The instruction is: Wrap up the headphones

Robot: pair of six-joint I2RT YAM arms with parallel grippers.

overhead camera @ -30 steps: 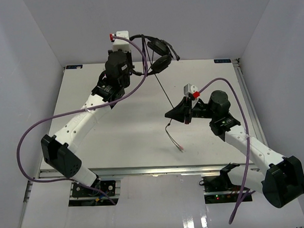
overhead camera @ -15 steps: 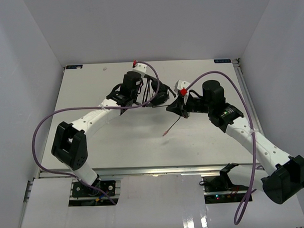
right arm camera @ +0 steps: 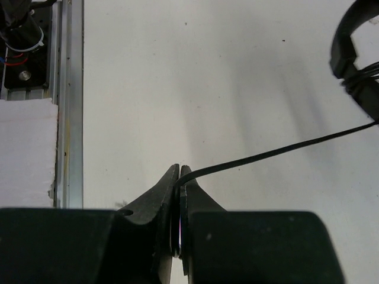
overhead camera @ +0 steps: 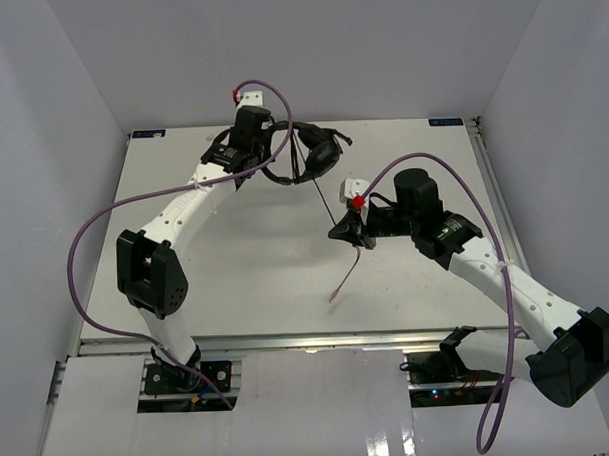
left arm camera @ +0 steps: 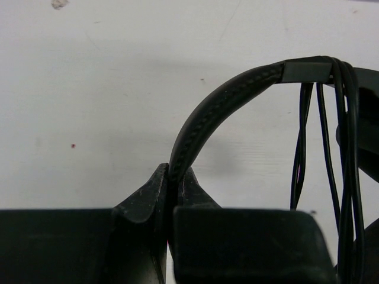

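the left gripper (left arm camera: 173, 175), clamped tight on the headband (left arm camera: 219, 106), has carried the headphones (overhead camera: 320, 150) down toward the table (overhead camera: 235, 255). the right gripper (right arm camera: 179, 176), pinched on the cable (right arm camera: 266, 155), has drawn nearer, pulling it straight.

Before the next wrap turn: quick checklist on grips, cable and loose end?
1. Left tool shut on the headband: ok.
2. Right tool shut on the cable: ok.
3. Cable runs straight from right tool to the headphones, no snag: ok.
4. Wound loops sit at the headband's end: ok.
5. Loops tight enough to hold: cannot tell.
6. Plug end clear of the table: cannot tell.
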